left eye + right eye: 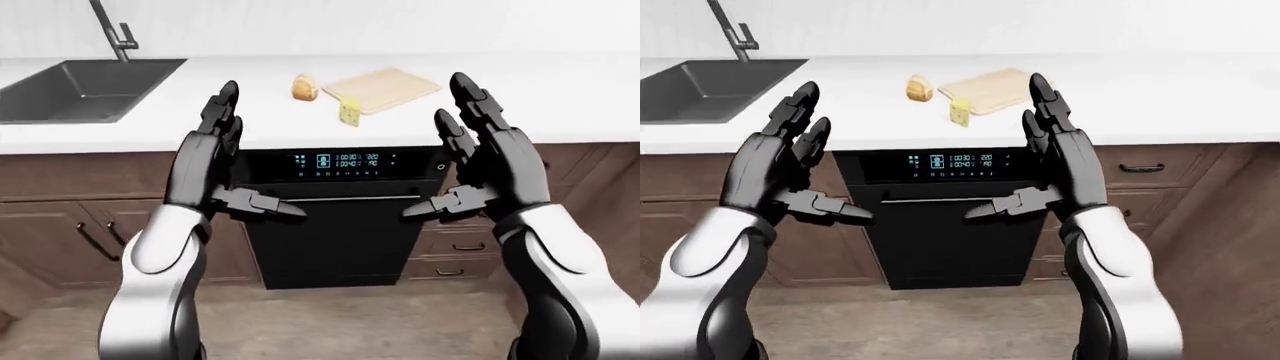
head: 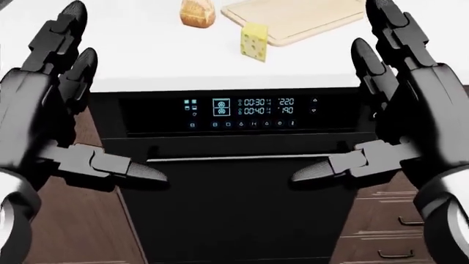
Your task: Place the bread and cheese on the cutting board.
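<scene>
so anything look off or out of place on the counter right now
Nothing spilled or damaged. The bread and cheese both sit upright on the white counter, just off the cutting board, which lies at an angle. Both hands hover open and empty.

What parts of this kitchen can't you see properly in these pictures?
- Cutting board: its top is cut off by the head view's upper edge.
- Bread: its top is cut off there too.
- Oven display: too small to read in the left-eye view.
- Sink: its left side runs off the left-eye view's edge.
</scene>
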